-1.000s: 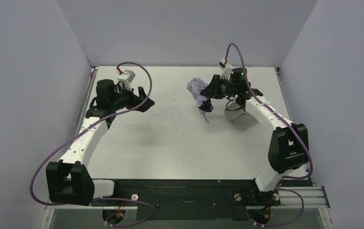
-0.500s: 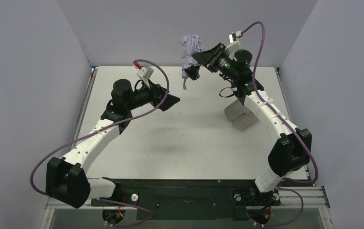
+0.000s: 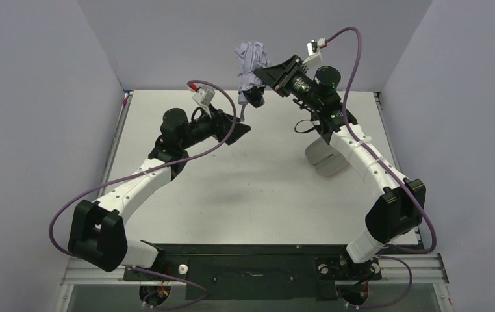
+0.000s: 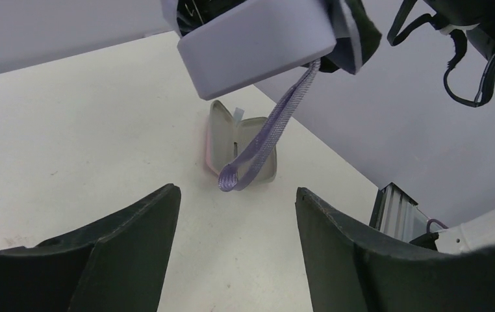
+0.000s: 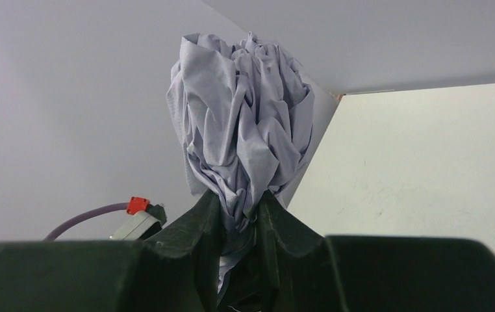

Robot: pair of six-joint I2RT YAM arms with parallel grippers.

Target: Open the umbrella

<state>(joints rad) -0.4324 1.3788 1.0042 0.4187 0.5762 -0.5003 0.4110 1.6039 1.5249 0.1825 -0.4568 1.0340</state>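
Note:
My right gripper [image 3: 262, 73] is shut on the folded umbrella [image 3: 251, 62] and holds it high above the back of the table; its crinkly lavender canopy [image 5: 241, 123] bulges out between the fingers. The lavender handle [image 4: 258, 40] hangs below, and its strap [image 4: 264, 133] dangles down. My left gripper [image 3: 243, 127] is open and empty, just below the handle, with the strap loop above the gap between its fingers [image 4: 134, 227]. The shaft is hidden.
An open grey hinged case [image 3: 326, 159] lies on the white table [image 3: 232, 188] at the right; it also shows in the left wrist view [image 4: 241, 146]. Grey walls enclose the table on three sides. A metal rail [image 4: 397, 208] runs along the right edge.
My right gripper has lifted the umbrella off the table and carried it up and to the left. My left arm has swung right and up, ending under the hanging handle.

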